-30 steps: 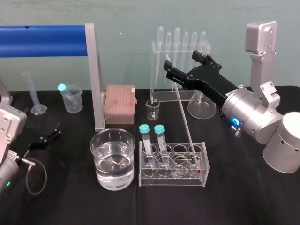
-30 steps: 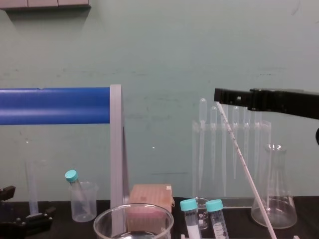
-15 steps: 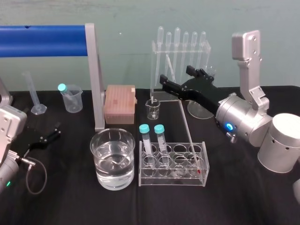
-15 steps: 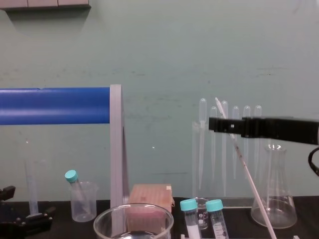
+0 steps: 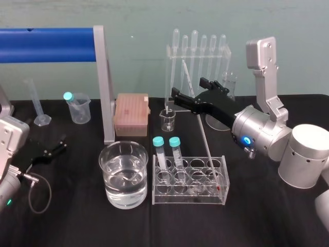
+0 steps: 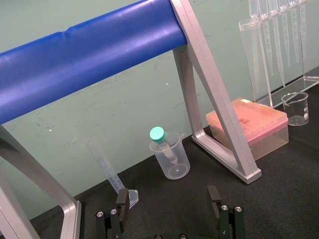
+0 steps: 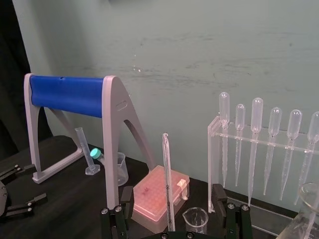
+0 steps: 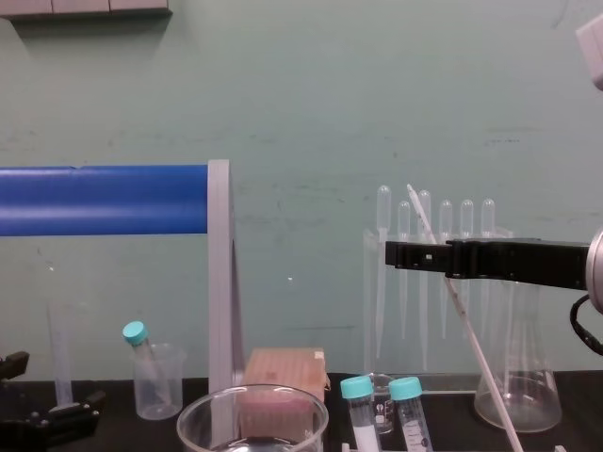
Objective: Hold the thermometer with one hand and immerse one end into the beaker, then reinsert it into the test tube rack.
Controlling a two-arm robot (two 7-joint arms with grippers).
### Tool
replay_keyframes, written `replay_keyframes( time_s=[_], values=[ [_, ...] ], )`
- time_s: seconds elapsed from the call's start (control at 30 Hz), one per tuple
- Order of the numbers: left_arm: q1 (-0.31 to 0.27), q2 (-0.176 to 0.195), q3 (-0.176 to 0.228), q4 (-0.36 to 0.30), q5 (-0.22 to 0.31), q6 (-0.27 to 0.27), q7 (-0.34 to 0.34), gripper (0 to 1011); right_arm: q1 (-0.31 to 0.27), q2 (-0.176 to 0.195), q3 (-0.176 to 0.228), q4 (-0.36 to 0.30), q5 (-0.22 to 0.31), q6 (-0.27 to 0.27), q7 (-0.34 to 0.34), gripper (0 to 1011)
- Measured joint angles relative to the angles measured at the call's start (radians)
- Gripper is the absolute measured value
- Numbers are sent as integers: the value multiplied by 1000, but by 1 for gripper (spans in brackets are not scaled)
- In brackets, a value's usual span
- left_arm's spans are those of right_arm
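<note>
The table [image 5: 257, 221] before me is draped in black cloth, and a pale green wall [image 5: 133, 20] closes the room behind it. A grey frame carrying a fat blue bar [image 5: 46, 45] stands on my left half of the table. Near the front sits the beaker [image 5: 109, 165], partly filled with clear water. Just beside it on the right is the clear test tube rack [image 5: 190, 198]. It holds two teal-capped tubes [image 5: 158, 142] at its left end and the thermometer [image 5: 204, 134] with its foot in a cell at the right end. The rod leans up and back toward the pipette stand [image 5: 198, 51], where the bulb-topped pipettes hang in a row. A small glass beaker [image 5: 167, 120] and a pink tip box [image 5: 132, 114] sit behind the rack. Behind my right arm is a conical flask [image 5: 230, 80]. Far left are a cloudy plastic beaker [image 5: 78, 109] with a teal-capped tube in it and a slim graduated cylinder [image 5: 38, 105]. My right gripper [image 5: 190, 88] reaches in level from the right, behind the rack. Its jaws are spread apart with one finger on each side of the thermometer's upper part. In the right wrist view there is a gap on both sides, so I am not gripping the rod. My left gripper [image 5: 60, 143] lies low at the table's left edge, well apart from the glassware, and its jaws are also parted around nothing.
</note>
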Motion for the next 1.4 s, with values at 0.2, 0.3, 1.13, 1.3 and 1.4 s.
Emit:
replay_keyframes(
  time_s=[0.2,0.3,1.13,1.3,1.4],
  values=[
    [0,0,0,0,0,0,0,1008,1,-4,4,1,-2,9,6,1003],
    [0,0,0,0,0,0,0,1008,0,-6,6,2,-5,11,7,1003],
    [0,0,0,0,0,0,0,1008,-1,-7,6,2,-6,11,7,917],
    [0,0,0,0,0,0,0,1008,-1,-6,6,2,-6,11,7,768],
    [0,0,0,0,0,0,0,1008,-1,-6,6,2,-5,10,6,669]
  ],
)
